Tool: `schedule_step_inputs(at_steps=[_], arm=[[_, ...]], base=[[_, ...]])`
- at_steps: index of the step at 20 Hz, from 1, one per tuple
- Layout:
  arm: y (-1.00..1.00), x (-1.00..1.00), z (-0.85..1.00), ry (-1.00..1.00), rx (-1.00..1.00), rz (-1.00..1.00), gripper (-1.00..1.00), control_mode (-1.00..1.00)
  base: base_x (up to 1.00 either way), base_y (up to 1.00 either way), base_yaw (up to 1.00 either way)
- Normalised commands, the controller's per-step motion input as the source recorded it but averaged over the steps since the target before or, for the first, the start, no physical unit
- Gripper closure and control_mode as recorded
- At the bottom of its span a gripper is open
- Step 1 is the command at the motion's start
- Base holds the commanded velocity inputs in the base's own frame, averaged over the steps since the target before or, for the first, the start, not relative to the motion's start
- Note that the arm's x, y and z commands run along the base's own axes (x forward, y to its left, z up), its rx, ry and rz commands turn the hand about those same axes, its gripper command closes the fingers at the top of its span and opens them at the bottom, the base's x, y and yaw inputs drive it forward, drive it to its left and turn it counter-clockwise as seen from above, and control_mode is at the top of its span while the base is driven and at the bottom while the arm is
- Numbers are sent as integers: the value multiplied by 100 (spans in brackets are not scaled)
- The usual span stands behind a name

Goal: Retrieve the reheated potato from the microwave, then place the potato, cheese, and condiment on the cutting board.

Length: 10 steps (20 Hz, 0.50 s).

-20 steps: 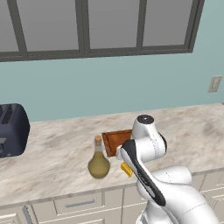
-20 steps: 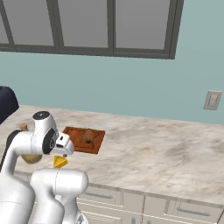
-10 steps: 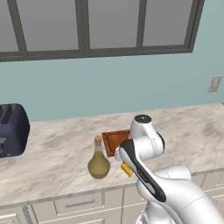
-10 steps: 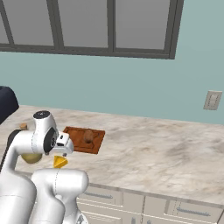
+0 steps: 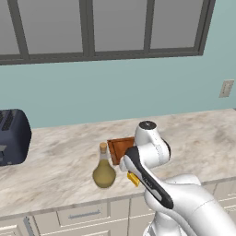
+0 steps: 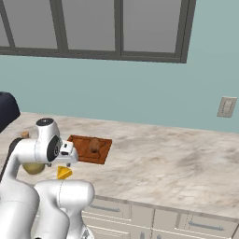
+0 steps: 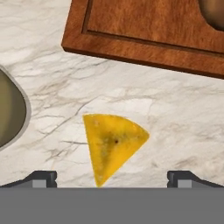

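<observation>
- Potato (image 6: pixel 94 144) already sits on the cutting board (image 6: pixel 79 150), mid-left of the right base view; in the hand view its brown edge shows at the top right corner.
- Cheese wedge (image 7: pixel 112 142) lies flat on the marble counter (image 7: pixel 175 118), lower centre of the hand view, just below the board's near edge, not touching it.
- Gripper (image 7: pixel 112 178) hangs straight over the wedge, jaws spread wide, one tip on each side at the bottom edge. Nothing held. Likely lined up for the cheese pick.
- Condiment bottle (image 5: pixel 104 168) stands upright on the counter, centre-left in the left base view, just left of the board; its belly shows at the hand view's left edge.
- Toaster (image 5: pixel 13 136) at far left, well apart.
</observation>
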Motion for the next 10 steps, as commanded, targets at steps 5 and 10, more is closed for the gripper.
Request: schedule_step_inputs(at_steps=[5, 10], arm=[[-5, 0, -27, 0, 0, 6, -100, -100], [-5, 1, -26, -1, 0, 4, -100, -100]], base=[[0, 0, 0], [0, 0, 0]])
